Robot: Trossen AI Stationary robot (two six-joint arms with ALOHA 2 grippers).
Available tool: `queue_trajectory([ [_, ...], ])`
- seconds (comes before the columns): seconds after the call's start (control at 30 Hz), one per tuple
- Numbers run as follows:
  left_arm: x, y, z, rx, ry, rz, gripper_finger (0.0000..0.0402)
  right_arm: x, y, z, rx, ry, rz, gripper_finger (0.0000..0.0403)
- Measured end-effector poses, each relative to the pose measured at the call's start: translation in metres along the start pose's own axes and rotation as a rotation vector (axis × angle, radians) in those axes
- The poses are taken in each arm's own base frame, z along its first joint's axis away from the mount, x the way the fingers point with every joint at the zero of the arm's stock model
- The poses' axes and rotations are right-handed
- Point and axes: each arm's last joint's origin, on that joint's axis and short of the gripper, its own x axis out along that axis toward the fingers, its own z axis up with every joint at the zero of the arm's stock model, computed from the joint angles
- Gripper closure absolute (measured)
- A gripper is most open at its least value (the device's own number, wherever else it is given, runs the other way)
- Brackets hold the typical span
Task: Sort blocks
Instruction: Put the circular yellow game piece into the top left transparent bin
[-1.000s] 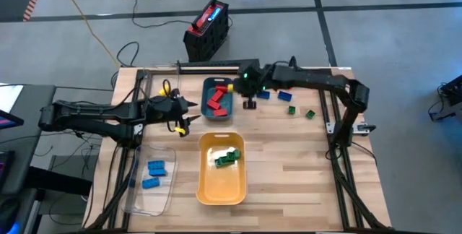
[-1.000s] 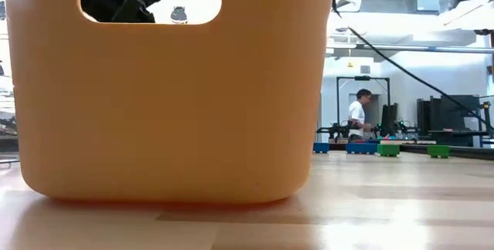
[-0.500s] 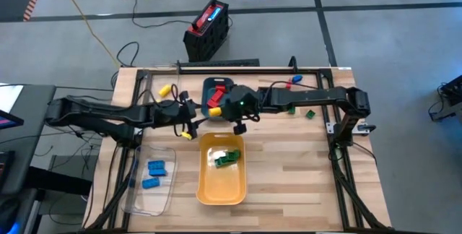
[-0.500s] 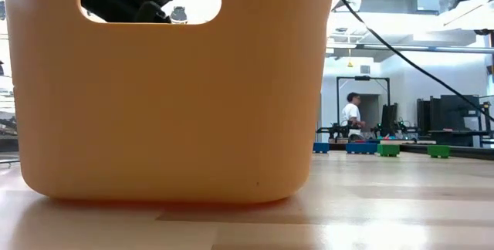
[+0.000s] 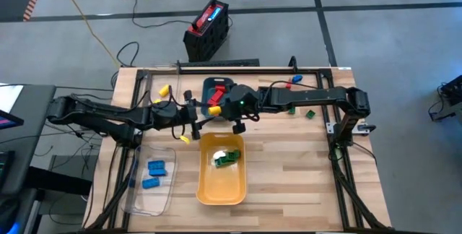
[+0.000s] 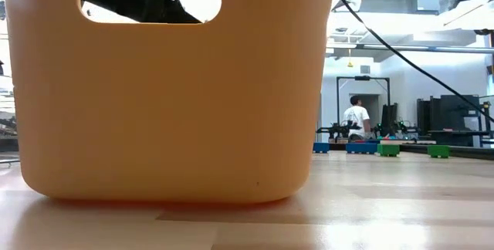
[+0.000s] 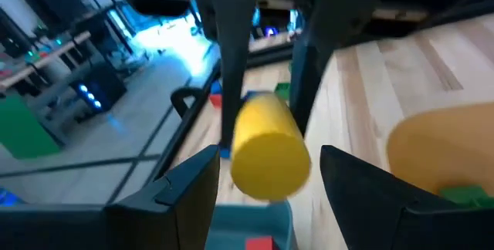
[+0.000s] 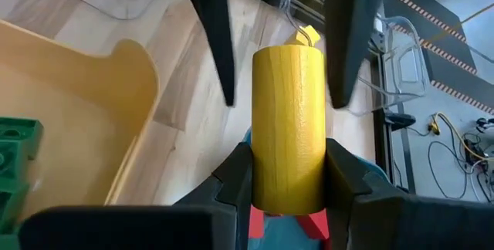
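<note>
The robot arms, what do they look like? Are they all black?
Mostly. Both arms are dark and thin, built of jointed segments. The left gripper and right gripper each end in two dark, pointed fingers. A small green light glows on the right arm's wrist, and yellow bits show by the left gripper.

Yellow cylinder, green blocks

Tabletop: pale wood planks, smooth, with a light sheen in the low view. Yellow tray: matt plastic, smooth walls. Clear tray: transparent glossy plastic. Teal tray: smooth plastic. Yellow cylinder: fine vertical grain, satin finish. Green block: studded plastic. Blue blocks: plastic. Frame rails: dark matt metal.
</note>
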Motion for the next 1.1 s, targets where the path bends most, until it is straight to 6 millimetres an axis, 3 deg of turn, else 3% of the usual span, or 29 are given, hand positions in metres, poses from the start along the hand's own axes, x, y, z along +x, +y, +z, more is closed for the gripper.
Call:
queue_trajectory([
  [0.3, 0.000, 0.000, 0.002, 0.005, -0.016, 0.004, 0.0190, 0.000, 0.005, 0.004, -0.012, -0.018, 0.005, 0.0295],
  [0.53, 0.000, -0.001, 0.002, 0.012, -0.035, -0.041, 0.0285, 0.000, 0.005, 0.005, -0.003, -0.024, 0.002, 0.0289],
  [0.67, 0.000, -0.001, 0.002, 0.001, -0.041, -0.061, 0.0285, -0.001, 0.006, 0.006, 0.001, -0.030, 0.006, 0.0256],
  [0.87, 0.000, -0.002, 0.001, -0.027, -0.030, -0.080, 0.0285, -0.003, 0.006, 0.005, 0.028, -0.022, 0.016, 0.0169],
  [1.1, -0.010, 0.004, -0.002, -0.065, 0.062, 0.014, 0.0285, -0.042, -0.005, 0.003, 0.064, 0.059, -0.053, 0.0126],
])
